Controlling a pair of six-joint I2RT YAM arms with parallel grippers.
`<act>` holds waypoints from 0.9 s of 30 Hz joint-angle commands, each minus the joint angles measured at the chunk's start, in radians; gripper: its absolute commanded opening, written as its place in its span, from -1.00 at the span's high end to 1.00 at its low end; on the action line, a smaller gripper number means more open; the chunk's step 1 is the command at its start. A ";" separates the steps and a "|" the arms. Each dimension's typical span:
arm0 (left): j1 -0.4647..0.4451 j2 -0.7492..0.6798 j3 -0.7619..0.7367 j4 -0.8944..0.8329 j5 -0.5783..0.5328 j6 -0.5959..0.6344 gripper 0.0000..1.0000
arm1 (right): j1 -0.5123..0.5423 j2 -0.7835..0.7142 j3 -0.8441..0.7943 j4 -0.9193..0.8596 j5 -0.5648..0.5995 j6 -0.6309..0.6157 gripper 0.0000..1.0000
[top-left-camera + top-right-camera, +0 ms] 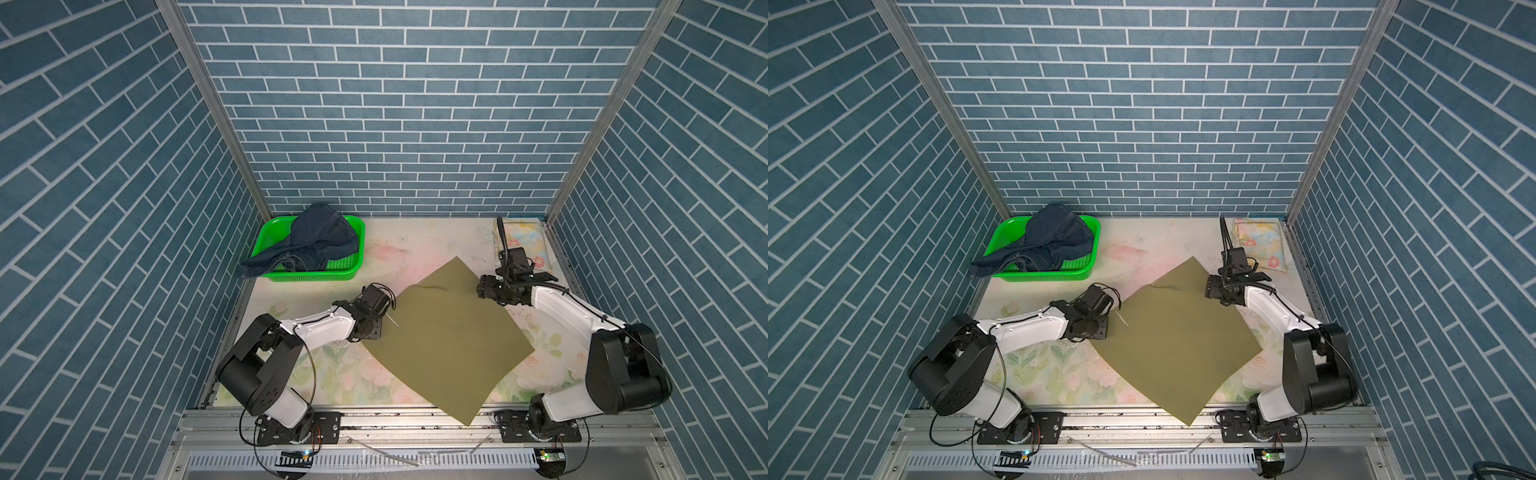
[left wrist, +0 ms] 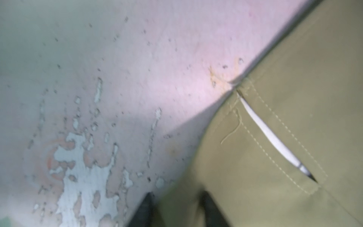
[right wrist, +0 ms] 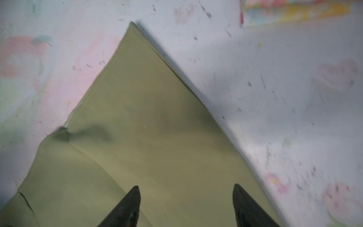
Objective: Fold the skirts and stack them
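The olive-khaki skirt (image 1: 449, 345) (image 1: 1175, 345) lies flat and slanted on the table, its near corner hanging over the front rail. My left gripper (image 2: 176, 196) sits at its left edge beside the white pocket slit (image 2: 275, 141), jaws drawn in on a bunch of the olive cloth (image 2: 275, 78). My right gripper (image 3: 186, 188) hangs open over the skirt (image 3: 147, 127) near its far right edge, nothing between its fingers. The denim skirt (image 1: 316, 245) (image 1: 1050, 241) is heaped in the green basket. The floral skirt (image 1: 523, 241) (image 1: 1260, 243) lies folded at the back right.
The green perforated basket (image 1: 316, 275) (image 1: 1050, 275) stands at the back left, with denim spilling over its left rim. Blue brick-patterned walls close in the back and both sides. A metal rail (image 1: 415, 419) runs along the front edge.
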 commanded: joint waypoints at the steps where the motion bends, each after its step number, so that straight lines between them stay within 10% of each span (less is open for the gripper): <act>1: 0.022 0.052 -0.043 -0.052 0.033 0.012 1.00 | 0.008 0.112 0.149 0.055 -0.001 -0.092 -0.49; 15: 0.102 -0.035 0.011 -0.114 0.051 0.048 1.00 | -0.009 0.687 0.809 -0.116 -0.065 -0.305 -0.36; 27: 0.110 -0.016 0.071 -0.133 0.068 0.047 1.00 | 0.006 0.741 0.787 -0.062 -0.181 -0.294 -0.23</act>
